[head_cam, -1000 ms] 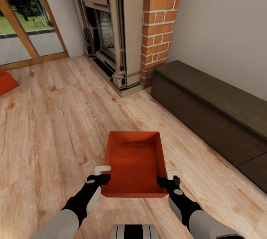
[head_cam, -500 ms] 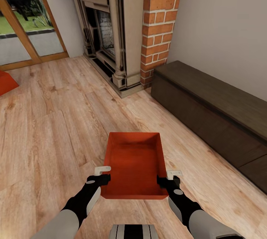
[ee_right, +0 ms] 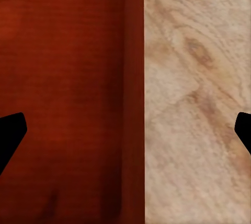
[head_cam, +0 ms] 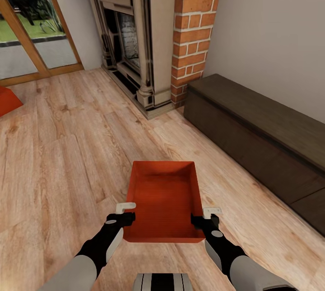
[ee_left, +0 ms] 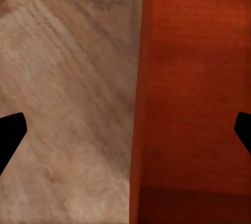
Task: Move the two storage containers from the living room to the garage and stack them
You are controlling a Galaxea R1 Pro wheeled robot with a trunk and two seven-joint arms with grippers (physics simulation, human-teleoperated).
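Note:
One orange-red storage container (head_cam: 164, 196) sits on the light wood-plank floor (head_cam: 67, 155) of the living room, just in front of me. My left gripper (head_cam: 127, 215) is at its left wall and my right gripper (head_cam: 204, 218) at its right wall. In the left wrist view the left gripper (ee_left: 125, 135) is open, its fingers straddling the container wall (ee_left: 198, 78). The right gripper (ee_right: 125, 135) is likewise open astride the other wall (ee_right: 63, 78). The second storage container (head_cam: 6, 100) shows partly at the far left edge.
A brick fireplace (head_cam: 149, 33) stands ahead. A long dark low cabinet (head_cam: 262, 142) runs along the beige wall on the right. Glass doors with wooden frames (head_cam: 27, 42) are at the back left. Open wood floor lies to the left.

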